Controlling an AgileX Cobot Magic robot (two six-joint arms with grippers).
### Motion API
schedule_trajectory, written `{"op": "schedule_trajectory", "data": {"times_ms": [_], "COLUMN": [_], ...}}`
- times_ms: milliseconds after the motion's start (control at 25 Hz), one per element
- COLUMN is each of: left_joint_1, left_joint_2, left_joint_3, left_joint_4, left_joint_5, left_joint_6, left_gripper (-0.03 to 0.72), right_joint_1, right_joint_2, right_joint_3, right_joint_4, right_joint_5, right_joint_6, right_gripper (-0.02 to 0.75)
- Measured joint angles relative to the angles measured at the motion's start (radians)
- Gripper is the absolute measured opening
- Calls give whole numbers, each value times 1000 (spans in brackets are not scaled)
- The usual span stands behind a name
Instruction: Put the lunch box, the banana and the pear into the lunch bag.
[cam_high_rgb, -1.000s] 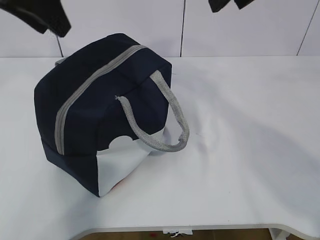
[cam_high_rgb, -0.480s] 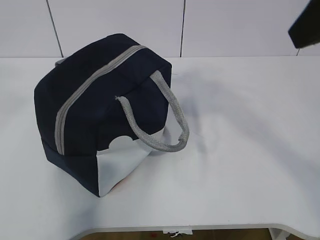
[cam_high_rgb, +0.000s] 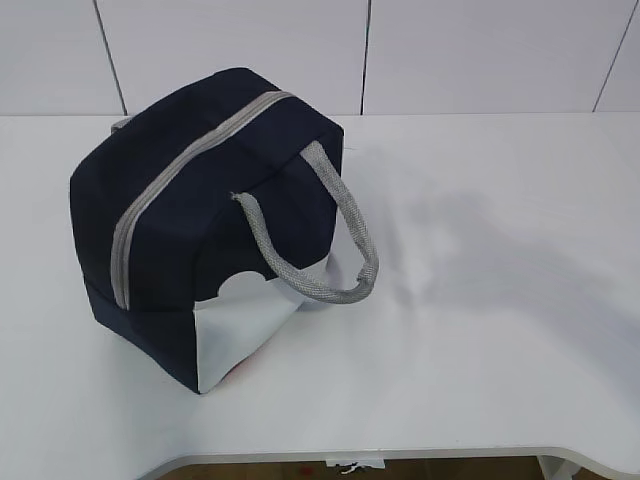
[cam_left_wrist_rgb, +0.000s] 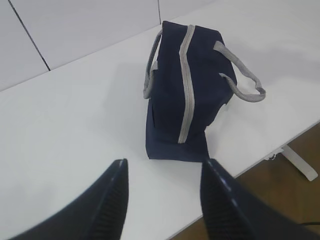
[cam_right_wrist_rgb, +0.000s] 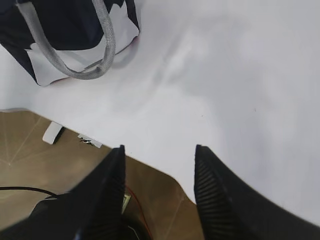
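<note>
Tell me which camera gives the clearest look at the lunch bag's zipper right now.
The left wrist view: the grey zipper runs down the middle of the navy lunch bag, seen along its whole length and closed. The exterior view shows the zipper slanting over the top and down the left end. The right wrist view catches only a handle and the white panel.

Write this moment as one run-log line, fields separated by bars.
lunch bag: zipped shut, on table | left hand: open, empty | right hand: open, empty | lunch box, banana, pear: not visible
</note>
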Motion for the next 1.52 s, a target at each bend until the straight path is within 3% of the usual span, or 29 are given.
{"op": "schedule_trajectory", "data": {"times_ms": [400,920,1120,1520], "left_joint_1": [0,0,0,0], "left_joint_2": [-280,-528,-530,-530], "left_joint_3": [220,519,588,677], "left_joint_4": [-40,-43,-69,-42], "left_joint_5": [2,6,2,-132], "left_joint_6": [0,0,0,0], "left_gripper": [358,322,319,311], "right_joint_1": [0,0,0,0], "right_joint_2": [-376,-783,-800,-800], "right_joint_3": [159,552,612,654], "right_joint_4": [45,27,-39,-50], "right_joint_5": [10,16,17,-99], "right_joint_6": [2,2,2,24], "right_gripper": [316,314,314,312]}}
